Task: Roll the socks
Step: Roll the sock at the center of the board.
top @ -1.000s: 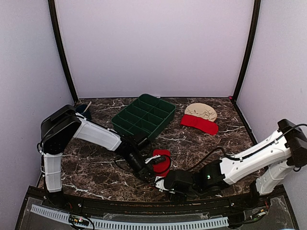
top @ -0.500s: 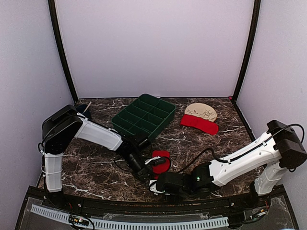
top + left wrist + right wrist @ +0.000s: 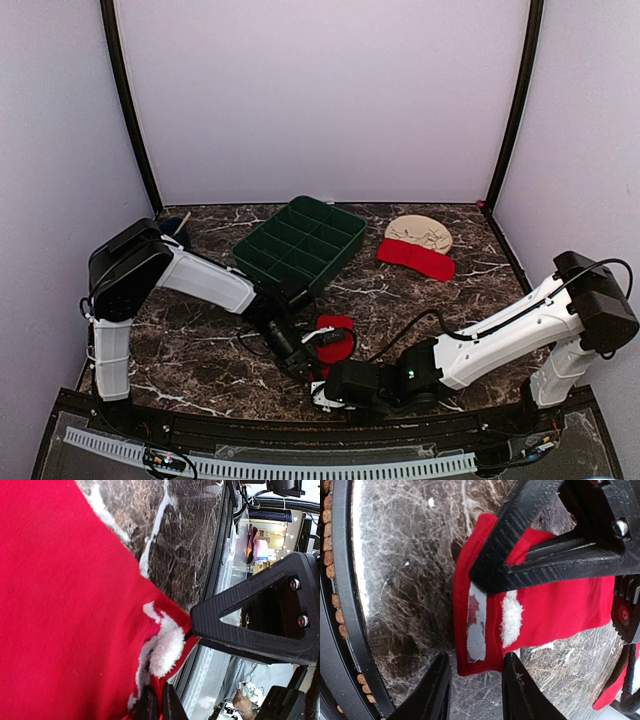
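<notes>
Where L tool [image 3: 156, 704] nips red sock [image 3: 60, 610], white marks [image 3: 166, 650] illegible, R tool [image 3: 476, 682] spread.

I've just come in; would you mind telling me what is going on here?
Both arms are working on one red sock near the front edge of the table. The left gripper is shut on its white-marked end, and the right gripper holds its fingers open either side of that end. A second red sock lies flat at the back right, untouched.
</notes>
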Available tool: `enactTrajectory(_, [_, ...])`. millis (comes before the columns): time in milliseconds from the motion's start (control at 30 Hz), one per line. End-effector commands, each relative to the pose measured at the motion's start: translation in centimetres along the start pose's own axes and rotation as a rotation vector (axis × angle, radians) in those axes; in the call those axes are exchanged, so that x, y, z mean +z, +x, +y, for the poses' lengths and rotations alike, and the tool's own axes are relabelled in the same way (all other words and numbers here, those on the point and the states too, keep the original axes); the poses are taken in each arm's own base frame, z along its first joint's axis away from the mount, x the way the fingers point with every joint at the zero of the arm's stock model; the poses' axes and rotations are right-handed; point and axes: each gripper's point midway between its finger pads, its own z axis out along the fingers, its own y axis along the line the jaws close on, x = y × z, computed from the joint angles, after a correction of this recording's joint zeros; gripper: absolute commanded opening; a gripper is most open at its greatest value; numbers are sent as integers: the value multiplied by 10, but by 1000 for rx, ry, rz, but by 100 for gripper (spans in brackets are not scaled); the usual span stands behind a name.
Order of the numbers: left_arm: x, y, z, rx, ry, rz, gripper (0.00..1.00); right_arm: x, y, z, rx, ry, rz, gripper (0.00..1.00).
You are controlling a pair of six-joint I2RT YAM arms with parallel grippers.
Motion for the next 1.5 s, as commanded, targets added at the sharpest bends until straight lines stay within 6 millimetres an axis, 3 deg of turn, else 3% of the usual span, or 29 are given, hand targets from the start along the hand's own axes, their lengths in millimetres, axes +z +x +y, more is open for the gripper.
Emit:
enactTrajectory(0, [-2, 1, -4, -1, 29, 14, 0, -1, -8, 4, -46, -9, -14, 33])
enactTrajectory(733, [-1, 8, -9, -16, 79, 41, 1, 11, -7, 10, -134, -6, 1, 26])
enactTrajectory(900, [-1, 9, -8, -17, 79, 45, 1, 11, -2, -6, -119, 86, 27, 32])
enactTrajectory(1067, [-1, 10, -7, -23, 78, 48, 1, 4, -9, -14, -118, 126, 11, 36])
enactTrajectory(1467, [-1, 9, -9, -22, 84, 45, 1, -5, -18, -2, -156, 117, -19, 36])
